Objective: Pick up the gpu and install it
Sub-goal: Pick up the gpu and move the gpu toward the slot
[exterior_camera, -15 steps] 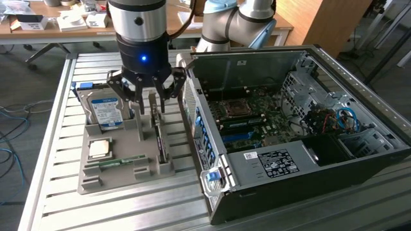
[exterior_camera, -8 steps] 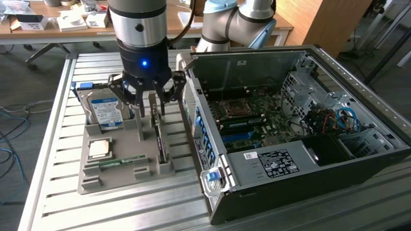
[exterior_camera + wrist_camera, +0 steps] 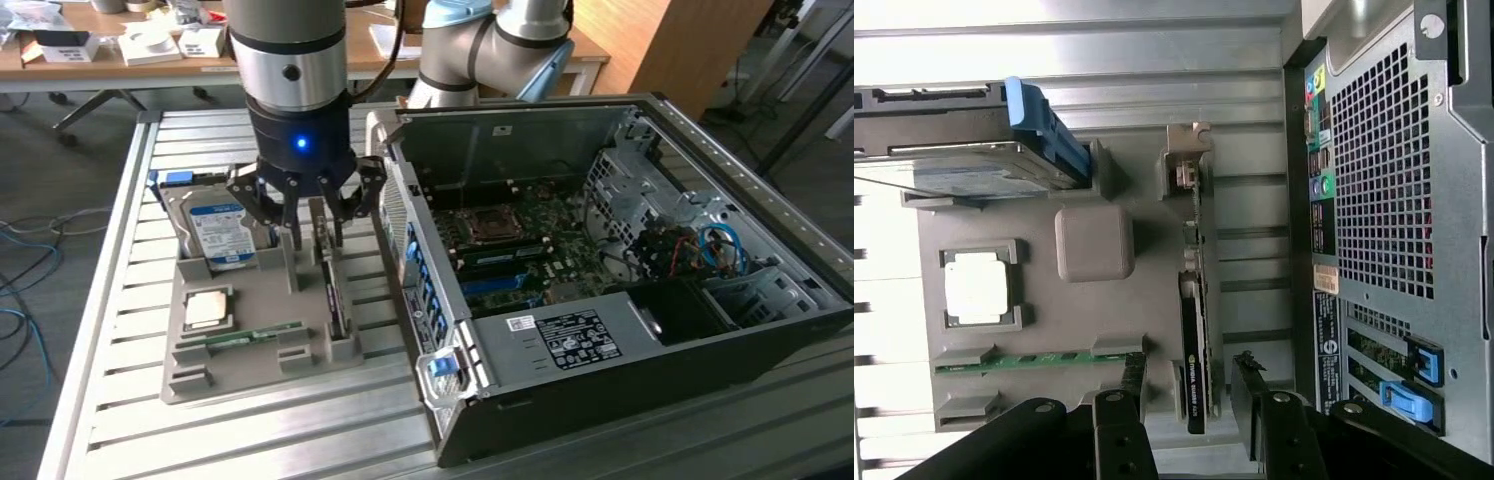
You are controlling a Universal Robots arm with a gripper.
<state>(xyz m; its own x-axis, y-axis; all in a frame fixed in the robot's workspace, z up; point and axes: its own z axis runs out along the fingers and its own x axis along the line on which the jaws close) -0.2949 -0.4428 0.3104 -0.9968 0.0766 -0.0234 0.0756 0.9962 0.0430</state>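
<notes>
Inspection of the pick-up step. The gripper (image 3: 310,212) hangs over the grey holder tray (image 3: 267,375) with its fingers (image 3: 1266,425) spread apart, one on each side of the gpu (image 3: 331,290). It grips nothing at this point.

The gpu stands on edge in a slot along the tray's edge nearest the open computer case (image 3: 601,300). It is well apart from the hard drive (image 3: 220,232) at the tray's far corner. The processor (image 3: 207,310) and the memory stick (image 3: 240,335) sit toward the tray's opposite edge.

In the wrist view the gpu (image 3: 1194,340) runs between the two fingers, slightly closer to one than the other.

In our judgement the step in hand is the grasp. To do it well, the gripper (image 3: 1192,430) should be centred across the card's thickness, so that closing does not lever the card sideways in its slot. The pads should meet flat board, not components.

The fingertips are visible at the bottom of the wrist view's frame. In the exterior view the gripper body covers the card's upper end. It appears there is no contact yet, but we cannot confirm this. The bracket end of the card is hard to make out.
</notes>
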